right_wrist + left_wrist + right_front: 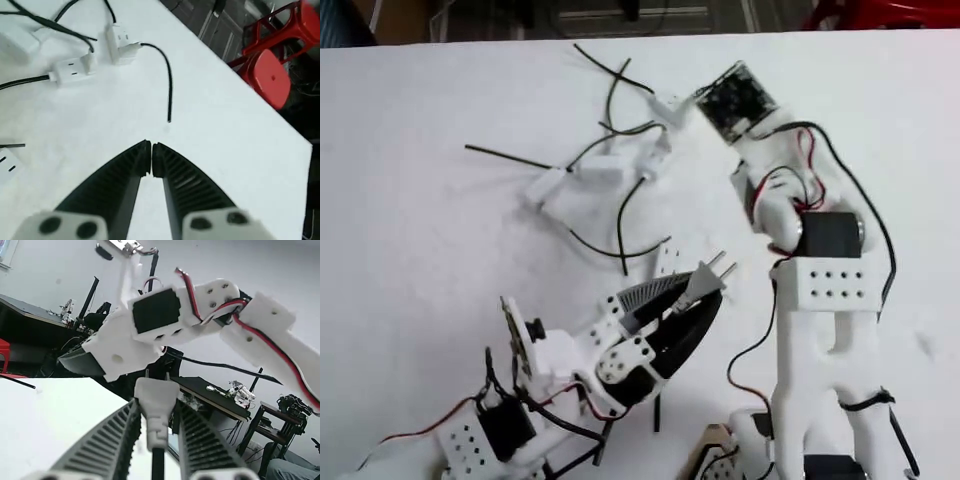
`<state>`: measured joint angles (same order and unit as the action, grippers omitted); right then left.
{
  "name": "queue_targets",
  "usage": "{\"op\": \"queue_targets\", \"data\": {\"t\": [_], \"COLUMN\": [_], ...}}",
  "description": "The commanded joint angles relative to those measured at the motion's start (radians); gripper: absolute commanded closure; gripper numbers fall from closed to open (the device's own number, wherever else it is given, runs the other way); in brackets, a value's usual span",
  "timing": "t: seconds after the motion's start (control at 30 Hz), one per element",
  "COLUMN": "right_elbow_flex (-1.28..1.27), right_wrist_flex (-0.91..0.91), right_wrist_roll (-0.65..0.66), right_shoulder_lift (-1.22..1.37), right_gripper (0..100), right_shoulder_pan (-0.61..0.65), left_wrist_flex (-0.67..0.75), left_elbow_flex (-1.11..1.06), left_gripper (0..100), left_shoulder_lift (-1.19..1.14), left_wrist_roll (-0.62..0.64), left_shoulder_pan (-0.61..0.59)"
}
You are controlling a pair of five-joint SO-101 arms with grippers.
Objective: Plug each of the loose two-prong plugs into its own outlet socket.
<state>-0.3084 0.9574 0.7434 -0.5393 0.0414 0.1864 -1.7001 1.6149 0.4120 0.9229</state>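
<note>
Between the left pincer's (157,407) jaws sits one plug (156,394).

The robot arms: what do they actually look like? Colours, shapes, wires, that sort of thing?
The left arm and right arm are blocky white shells with rows of small round holes, built around black box-shaped motors. Thin red and black cables loop loosely along them. The left gripper and right gripper have tapered dark fingers with ribbed inner faces.
</note>
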Motion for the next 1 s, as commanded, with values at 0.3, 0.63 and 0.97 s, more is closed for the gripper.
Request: {"op": "queue_targets", "data": {"t": [0.3, 0.63, 0.97], "right_elbow_flex": [0.101, -0.331, -0.569], "right_wrist_flex": [0.338, 0.185, 0.099], "right_wrist_roll": [-0.009, -0.003, 0.000], "right_shoulder_lift": [-0.298, -0.453, -0.696], "right_gripper": [97.9, 97.9, 97.9], "right_shoulder_pan": [0.298, 0.166, 0.102], "left_wrist_flex": [0.021, 0.021, 0.021], "left_elbow_flex": [0.015, 0.018, 0.018], "left_gripper": [98, 98, 98], "left_shoulder_lift": [0.010, 0.010, 0.010], "left_wrist_roll": [0.006, 0.006, 0.006], "left_shoulder_pan": [-0.012, -0.013, -0.013]}}
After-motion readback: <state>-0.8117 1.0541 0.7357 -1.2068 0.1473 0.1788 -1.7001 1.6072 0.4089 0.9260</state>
